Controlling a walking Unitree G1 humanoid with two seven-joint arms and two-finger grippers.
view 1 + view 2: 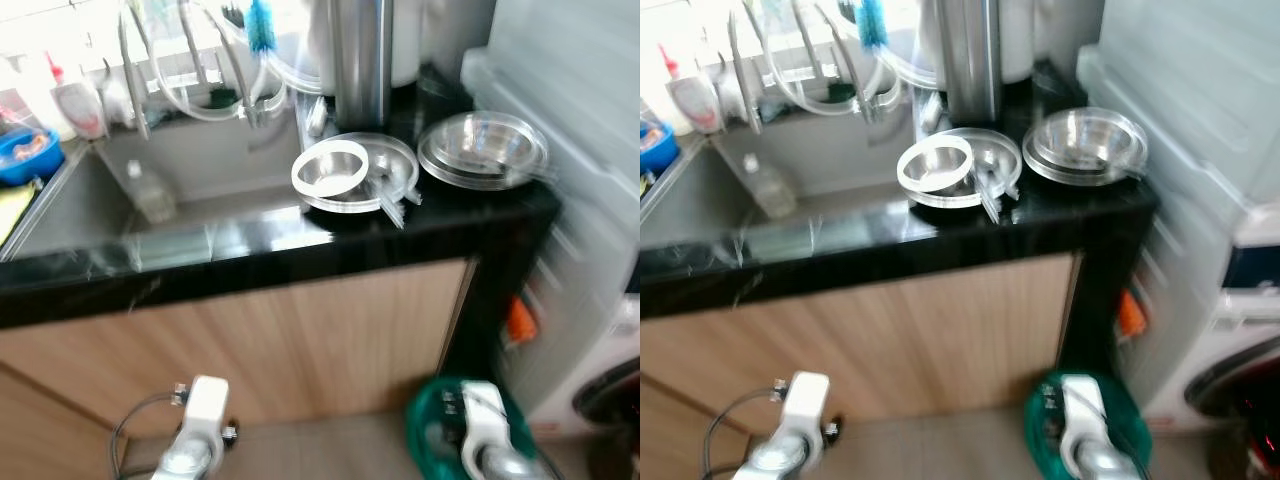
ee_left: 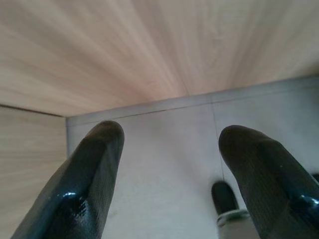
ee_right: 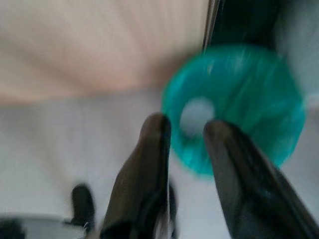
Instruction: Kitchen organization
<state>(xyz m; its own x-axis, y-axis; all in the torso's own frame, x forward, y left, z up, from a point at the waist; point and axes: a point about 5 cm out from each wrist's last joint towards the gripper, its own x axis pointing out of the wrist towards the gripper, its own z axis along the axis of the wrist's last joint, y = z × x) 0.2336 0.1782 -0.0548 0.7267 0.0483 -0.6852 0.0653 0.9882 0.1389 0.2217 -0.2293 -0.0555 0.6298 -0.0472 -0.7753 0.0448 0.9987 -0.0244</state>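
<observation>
Left claw (image 2: pixel 169 174) hangs low at 7 o'clock in the head view, in front of the wooden cabinet front (image 1: pixel 250 340), its two black fingers (image 2: pixel 84 189) spread well apart over pale floor (image 2: pixel 164 164) and holding nothing. Right claw (image 3: pixel 187 149) hangs low at 5 o'clock, fingers parted by a narrow gap with nothing between them; a bin lined with a teal bag stands on the floor just beyond its tips. The right wrist view is blurred.

Bench (image 1: pixel 250 255), black and glossy, runs across the head view above the cabinet, well above both claws. On it at 12 o'clock sits a round steel plate with a small steel bowl lying on its left part. Just to the right, at 1 o'clock, rests a stack of steel bowls (image 1: pixel 485 148), close beside the plate. Behind the plate stands a tall steel cylinder (image 1: pixel 360 60).

Sink (image 1: pixel 130 205) occupies the bench at 10 o'clock, with a clear bottle (image 1: pixel 150 192) lying inside it. A blue brush (image 1: pixel 261 28) stands at the back at 11 o'clock. A blue bowl (image 1: pixel 28 155) sits at the far left, at 9 o'clock. A white appliance (image 1: pixel 590 230) stands at 3 o'clock, beside the bench end. Head views are slightly blurred.
</observation>
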